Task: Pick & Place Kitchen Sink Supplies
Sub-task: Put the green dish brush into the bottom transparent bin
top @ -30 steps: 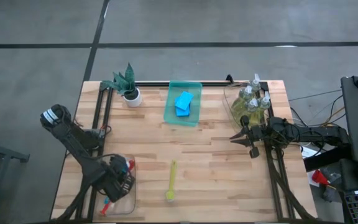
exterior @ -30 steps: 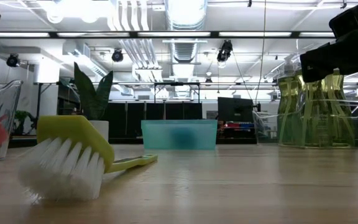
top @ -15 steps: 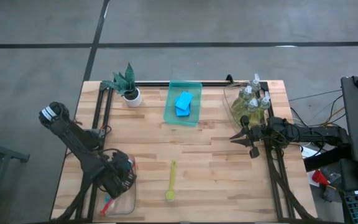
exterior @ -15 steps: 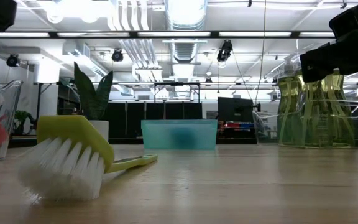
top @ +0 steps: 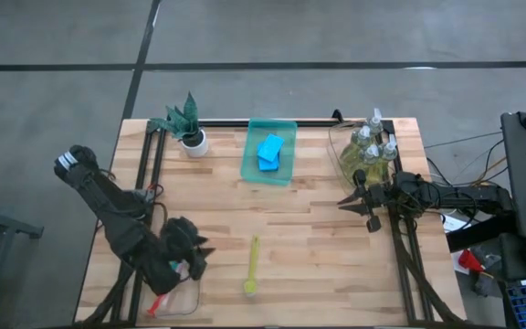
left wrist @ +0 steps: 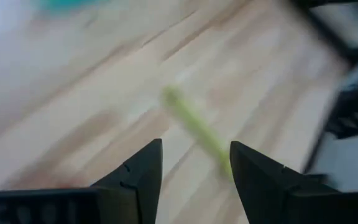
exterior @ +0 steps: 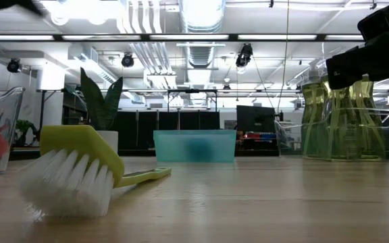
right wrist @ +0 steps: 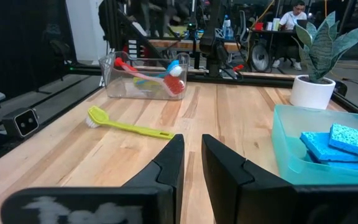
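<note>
Where the left gripper [top: 199, 259] hung over the clear tray [top: 187, 294] a second ago, it has swung toward the yellow brush [top: 252, 265] and its fingers [left wrist: 140, 169] stand apart, holding nothing. Red and blue brushes [right wrist: 151, 73] lie in that tray, at the table's [top: 318, 247] near-left corner. The yellow brush lies flat just right of the tray, white bristles toward the near edge, with bare wood all round it. Blue sponges [top: 269, 151] sit in the green tray [top: 254, 164] beyond the brush, near the far edge. Soap bottles [top: 370, 146] crowd the far-right corner. The right gripper [top: 356, 205], unmoved beside the bottles, has its fingers nearly together and grasps nothing.
</note>
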Robot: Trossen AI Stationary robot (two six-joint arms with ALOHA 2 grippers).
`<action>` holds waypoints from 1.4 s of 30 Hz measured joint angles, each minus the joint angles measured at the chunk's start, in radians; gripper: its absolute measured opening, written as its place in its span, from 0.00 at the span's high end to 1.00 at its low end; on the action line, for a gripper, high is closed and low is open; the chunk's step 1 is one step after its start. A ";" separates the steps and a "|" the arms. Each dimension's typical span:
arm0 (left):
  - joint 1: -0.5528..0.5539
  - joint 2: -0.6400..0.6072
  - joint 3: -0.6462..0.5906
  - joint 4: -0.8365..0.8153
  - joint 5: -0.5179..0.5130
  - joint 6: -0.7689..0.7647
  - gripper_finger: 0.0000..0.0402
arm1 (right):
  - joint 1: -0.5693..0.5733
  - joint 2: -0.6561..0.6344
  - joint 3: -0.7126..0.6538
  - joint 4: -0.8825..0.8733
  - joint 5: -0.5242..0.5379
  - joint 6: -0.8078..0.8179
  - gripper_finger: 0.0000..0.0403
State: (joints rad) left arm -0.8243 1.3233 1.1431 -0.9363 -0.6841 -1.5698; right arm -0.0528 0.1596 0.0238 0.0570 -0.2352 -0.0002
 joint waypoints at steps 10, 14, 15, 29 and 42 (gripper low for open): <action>0.042 0.078 0.000 0.575 -0.006 0.997 0.57 | 0.000 0.000 0.000 0.000 0.000 0.000 0.87; 0.077 0.132 -0.003 0.566 0.019 1.172 0.57 | 0.000 0.000 0.000 0.000 0.000 0.000 0.87; 0.087 0.145 -0.003 0.568 0.023 1.203 0.57 | 0.000 0.000 0.000 0.000 0.000 0.000 0.87; 0.348 0.309 0.009 0.604 0.404 0.673 0.65 | 0.000 0.000 0.000 0.000 0.000 0.000 0.87; 0.431 0.492 0.020 0.594 0.753 0.398 0.69 | 0.000 0.000 0.000 0.000 0.000 0.000 0.87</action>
State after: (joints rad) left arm -0.3936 1.8149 1.1631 -0.3421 0.0690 -1.1718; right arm -0.0528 0.1596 0.0236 0.0569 -0.2352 -0.0002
